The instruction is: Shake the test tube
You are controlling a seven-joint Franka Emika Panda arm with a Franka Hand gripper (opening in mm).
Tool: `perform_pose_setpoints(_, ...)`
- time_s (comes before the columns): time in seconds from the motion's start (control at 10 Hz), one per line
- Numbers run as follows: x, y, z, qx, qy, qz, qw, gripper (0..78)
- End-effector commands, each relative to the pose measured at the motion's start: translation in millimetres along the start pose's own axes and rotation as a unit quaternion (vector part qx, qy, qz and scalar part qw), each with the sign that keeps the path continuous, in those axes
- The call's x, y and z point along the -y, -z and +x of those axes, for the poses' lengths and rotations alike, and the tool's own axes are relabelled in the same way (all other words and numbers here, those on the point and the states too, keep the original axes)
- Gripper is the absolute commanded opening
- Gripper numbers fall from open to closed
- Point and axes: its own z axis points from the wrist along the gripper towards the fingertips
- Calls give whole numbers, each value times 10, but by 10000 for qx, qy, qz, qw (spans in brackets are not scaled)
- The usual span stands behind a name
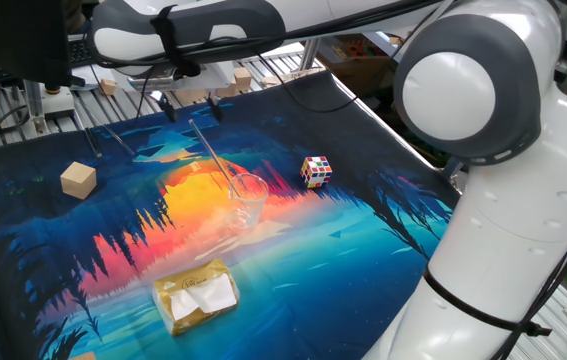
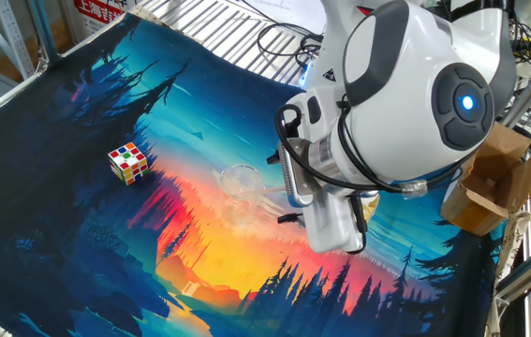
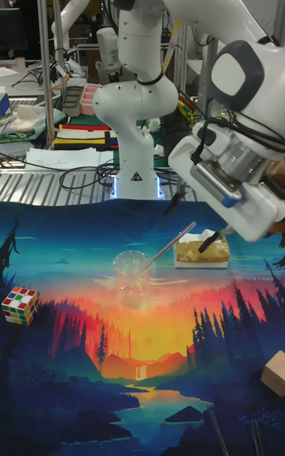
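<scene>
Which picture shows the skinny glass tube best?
The tall fixed view: the test tube leans out of the clear cup, plain against the cloth. One fixed view shows it too; the other fixed view shows hardly any of it.
</scene>
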Motion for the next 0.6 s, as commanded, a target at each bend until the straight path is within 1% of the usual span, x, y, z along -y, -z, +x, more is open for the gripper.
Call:
perform_pose_setpoints(0.1,44,26,141,-64,229,-142,9996,774)
perform_pose_setpoints(0.4,53,33,197,-58,310,-159,9994,774)
perform_pose_setpoints(0.6,53,34,199,-54,291,-157,9994,774)
